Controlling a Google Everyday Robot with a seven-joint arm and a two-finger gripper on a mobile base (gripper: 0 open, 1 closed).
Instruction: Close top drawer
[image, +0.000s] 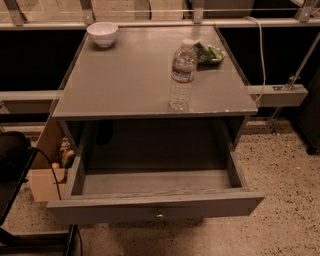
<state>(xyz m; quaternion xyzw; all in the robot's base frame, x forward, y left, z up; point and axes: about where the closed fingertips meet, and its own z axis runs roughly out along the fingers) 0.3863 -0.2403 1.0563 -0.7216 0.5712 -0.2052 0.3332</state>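
The top drawer (150, 207) of the grey cabinet (125, 85) is pulled far out toward me. Its long flat front panel has a small round metal knob (160, 215) at the centre. The drawer's plain grey box (155, 182) is open to view and holds nothing. My gripper does not show in the camera view. A dark bulky shape (11, 155) sits at the left edge, and I cannot tell what it is.
On the cabinet top stand a clear water bottle (182, 75) near the front right, a white bowl (102, 34) at the back left and a green packet (207, 52) at the back right. A cardboard box (45, 172) sits left of the cabinet. Speckled floor (285, 175) lies to the right.
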